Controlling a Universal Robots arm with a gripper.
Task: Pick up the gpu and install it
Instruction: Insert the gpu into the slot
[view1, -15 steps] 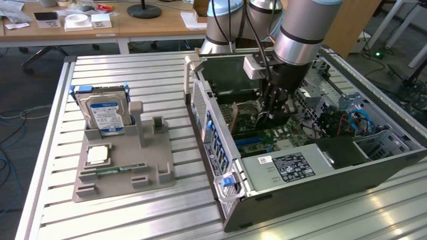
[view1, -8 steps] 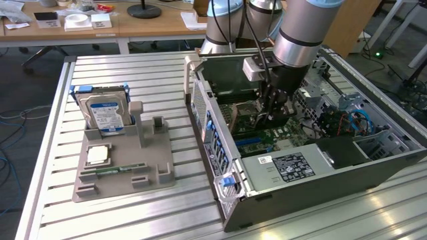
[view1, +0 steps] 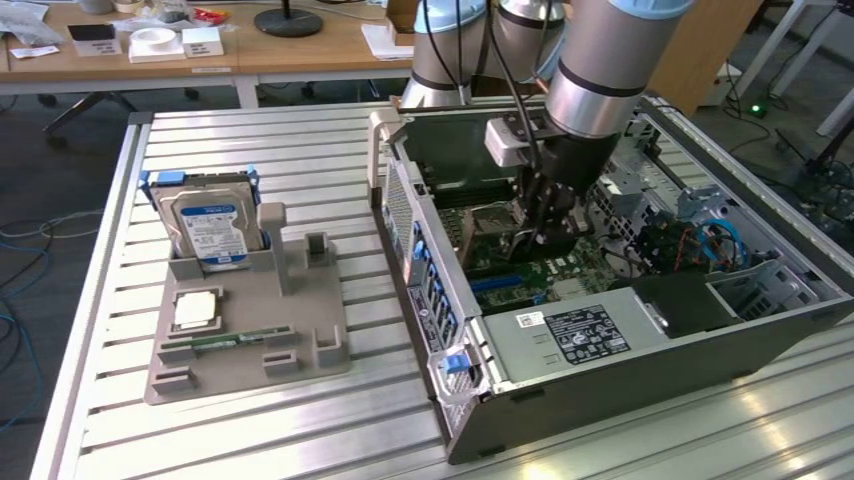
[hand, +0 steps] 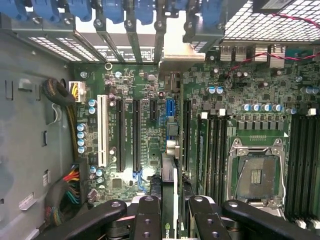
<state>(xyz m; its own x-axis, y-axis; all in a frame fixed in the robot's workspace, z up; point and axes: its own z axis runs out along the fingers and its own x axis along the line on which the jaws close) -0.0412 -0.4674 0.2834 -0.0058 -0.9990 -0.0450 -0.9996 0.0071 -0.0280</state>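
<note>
The gpu (hand: 169, 170) is a thin dark card seen edge-on, clamped between my gripper's (hand: 172, 220) black fingers (hand: 147, 215). Its silvery bracket (hand: 172, 59) reaches toward the rear slot openings of the case. The card hangs over the green motherboard (hand: 130, 90), in line with the blue expansion slot (hand: 170, 107); I cannot tell whether it touches the slot. In the exterior view my gripper (view1: 541, 225) is lowered inside the open computer case (view1: 447, 330), with the dark gpu (view1: 523, 240) between its fingers just above the board.
An empty CPU socket (hand: 256, 175) and memory slots (hand: 300, 165) lie beside the card. Cable bundles (hand: 65, 185) run along the case wall. Outside the case, a grey fixture (view1: 314, 300) holds a hard drive (view1: 214, 225), a processor chip (view1: 198, 308) and a green memory stick (view1: 227, 340).
</note>
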